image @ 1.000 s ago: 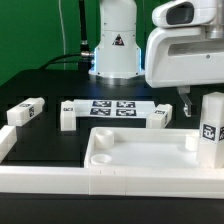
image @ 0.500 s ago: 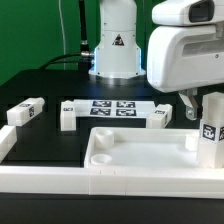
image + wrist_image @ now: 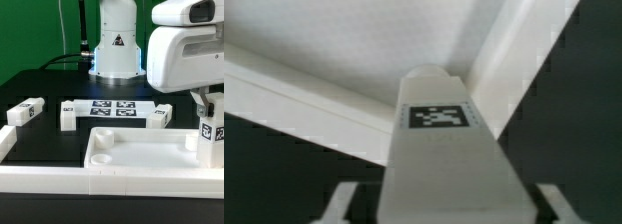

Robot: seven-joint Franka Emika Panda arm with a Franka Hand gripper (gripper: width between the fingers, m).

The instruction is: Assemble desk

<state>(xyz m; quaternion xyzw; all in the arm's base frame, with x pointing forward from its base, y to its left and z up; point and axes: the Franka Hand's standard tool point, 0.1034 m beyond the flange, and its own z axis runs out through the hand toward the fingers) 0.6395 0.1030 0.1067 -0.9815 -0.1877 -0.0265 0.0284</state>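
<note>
A white block leg [image 3: 209,135] with a tag stands upright at the exterior view's right, against the white tray-like tabletop [image 3: 100,160]. My gripper [image 3: 207,100] is down over the leg's top. In the wrist view the leg [image 3: 441,150] fills the space between my fingers [image 3: 345,200], and the jaws are closed on it. The tabletop's rim [image 3: 295,95] runs behind the leg. Three more legs lie on the black table: one [image 3: 25,110] at the left, one [image 3: 68,112] and one [image 3: 161,116] at the ends of the marker board.
The marker board [image 3: 112,107] lies flat behind the tabletop. The arm's white base [image 3: 115,45] stands at the back. A long white border rail [image 3: 40,180] runs along the front and turns up at the left [image 3: 8,140].
My gripper has turned a little over the upright leg. Its fingers now flank the leg's top and have narrowed around it.
</note>
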